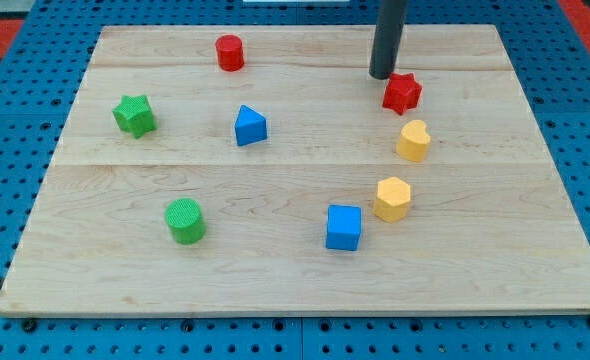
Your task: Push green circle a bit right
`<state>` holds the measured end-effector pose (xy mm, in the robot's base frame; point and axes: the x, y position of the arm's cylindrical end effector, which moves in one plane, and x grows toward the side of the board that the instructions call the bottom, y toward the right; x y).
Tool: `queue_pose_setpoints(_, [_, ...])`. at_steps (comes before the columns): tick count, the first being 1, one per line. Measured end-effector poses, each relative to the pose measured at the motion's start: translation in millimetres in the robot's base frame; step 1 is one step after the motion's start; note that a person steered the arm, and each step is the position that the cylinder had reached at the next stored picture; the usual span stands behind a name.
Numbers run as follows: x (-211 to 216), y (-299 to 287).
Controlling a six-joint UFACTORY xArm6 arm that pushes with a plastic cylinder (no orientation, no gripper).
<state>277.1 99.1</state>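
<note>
The green circle (185, 220) is a short green cylinder at the view's lower left on the wooden board (275, 290). My tip (383, 74) is the lower end of a dark rod coming down from the view's top, far to the upper right of the green circle. It stands just to the upper left of the red star (402, 93), close to it or touching it.
A green star (134, 115) lies at the left, a red cylinder (230, 52) at the top, a blue triangular block (250, 126) near the middle. A yellow heart (413, 141), a yellow hexagon (393, 198) and a blue cube (344, 227) lie at the right.
</note>
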Motion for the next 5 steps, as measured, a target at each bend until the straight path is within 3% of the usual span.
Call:
queue_pose_setpoints(1, [-11.1, -74.8])
queue_pose_setpoints(3, [161.1, -82.8])
queue_pose_setpoints(4, [199.2, -144.5])
queue_pose_setpoints(5, [289.3, -120.9])
